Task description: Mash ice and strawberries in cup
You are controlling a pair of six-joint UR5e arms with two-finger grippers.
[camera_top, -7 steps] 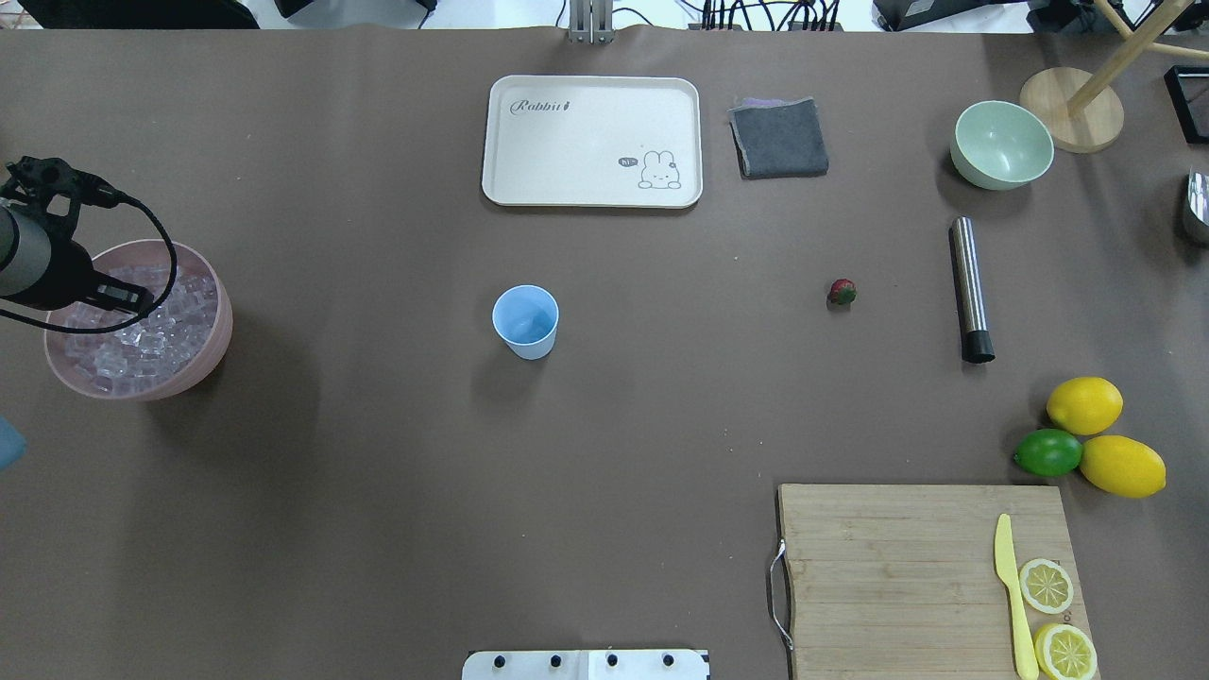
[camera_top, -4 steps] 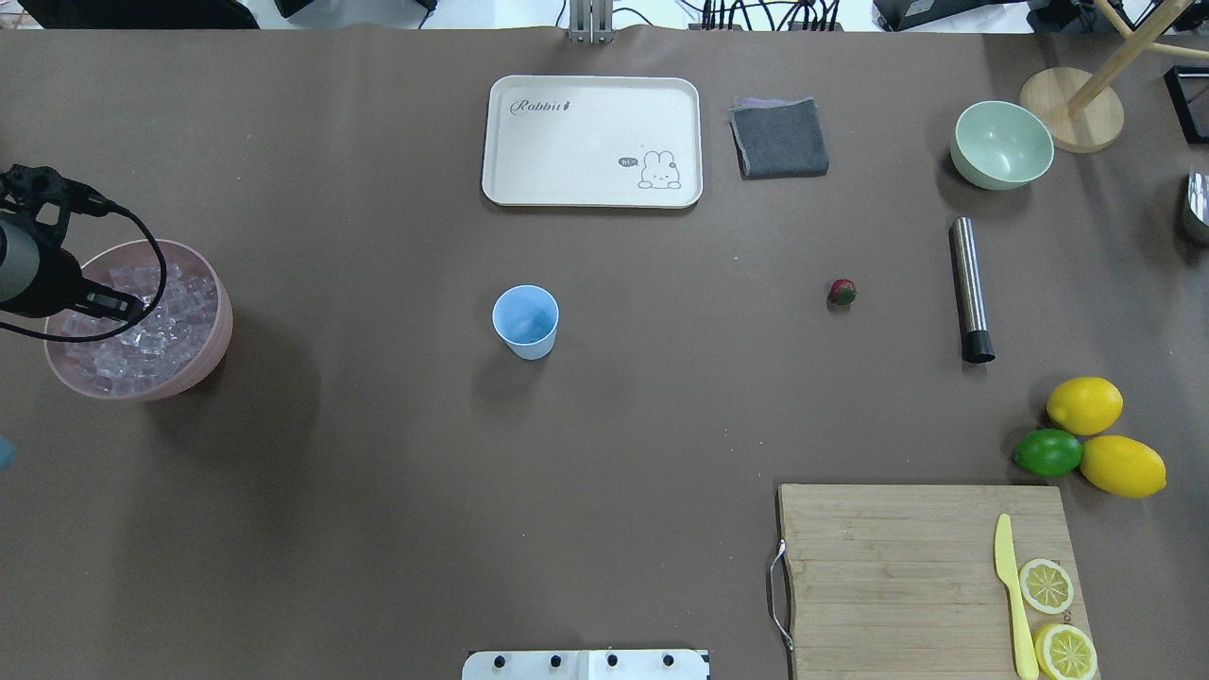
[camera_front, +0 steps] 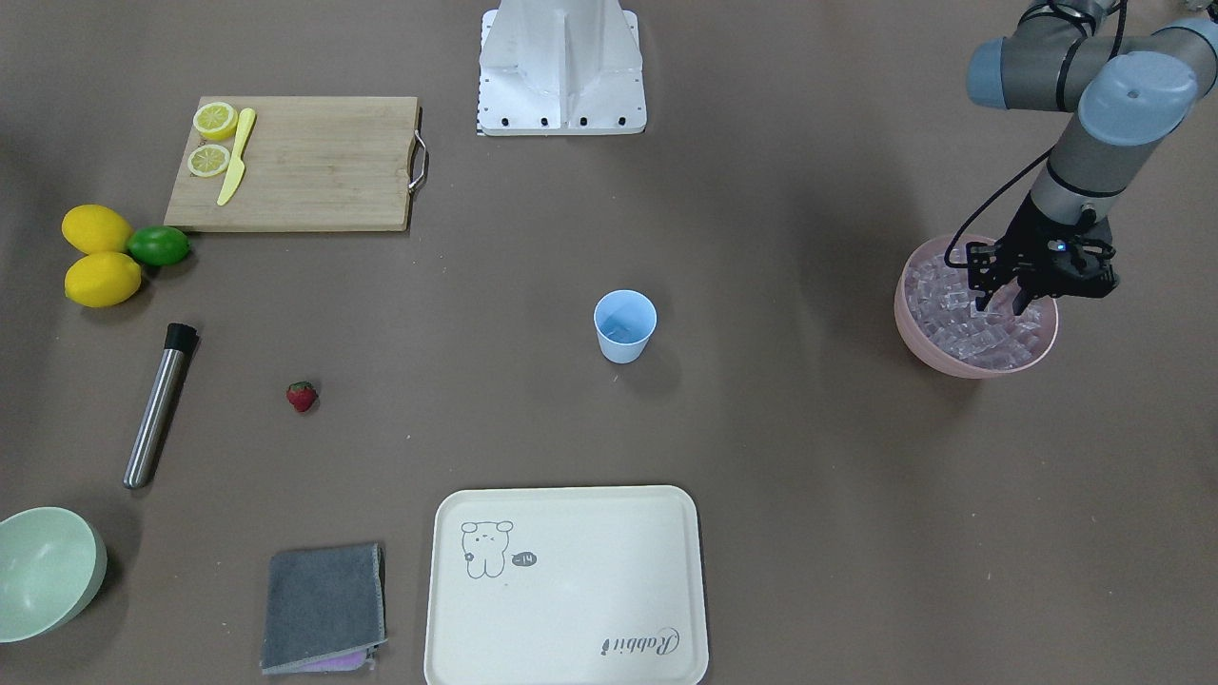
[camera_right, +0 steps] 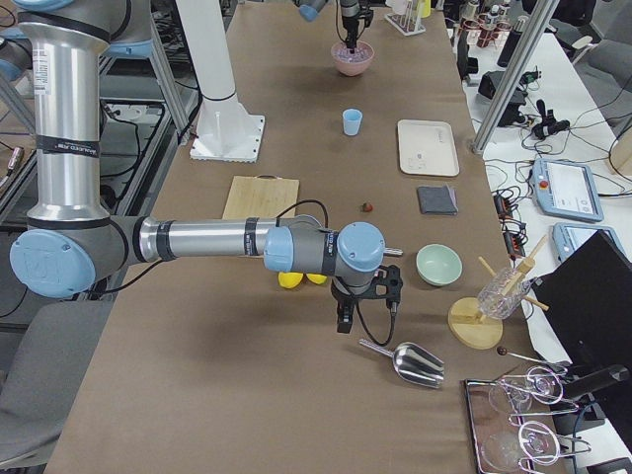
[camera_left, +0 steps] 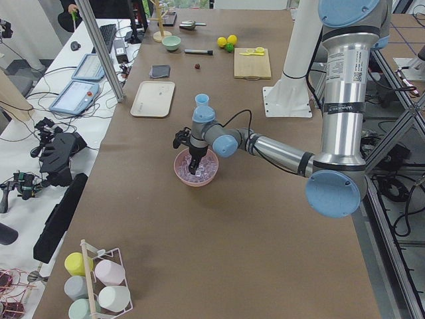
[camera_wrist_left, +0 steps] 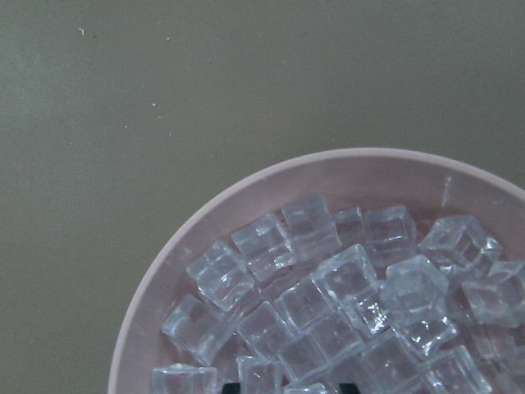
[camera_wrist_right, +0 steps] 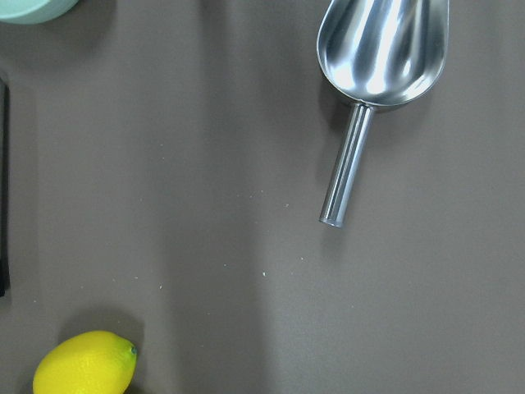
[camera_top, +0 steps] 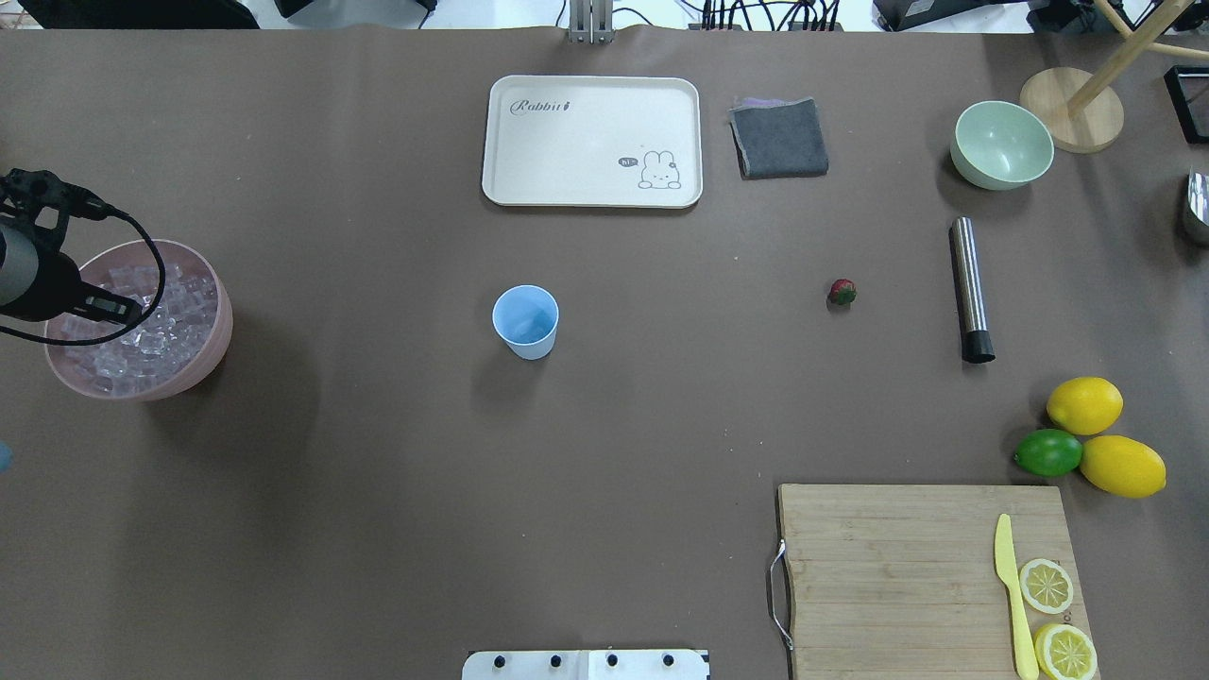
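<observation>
- Ice [camera_wrist_left: 328, 312]: heaped in pink bowl [camera_front: 915, 335] at the left end of the surface [camera_top: 378, 472].
- Cup [camera_top: 525, 319]: upright mid-surface, looks empty.
- Strawberry [camera_top: 842, 292]: loose, well to the cup's right.
- Left claw [camera_front: 999, 301]: fingers spread, tips among the cubes. Probably grips nothing yet; view poor.
- Right claw [camera_right: 346, 318]: near scoop [camera_wrist_right: 381, 49]; cannot tell how it stands.
- Step: picking ice. Next: close on a cube, lift, carry to cup.
- Tray [camera_top: 590, 142] reads "Rabbit".
</observation>
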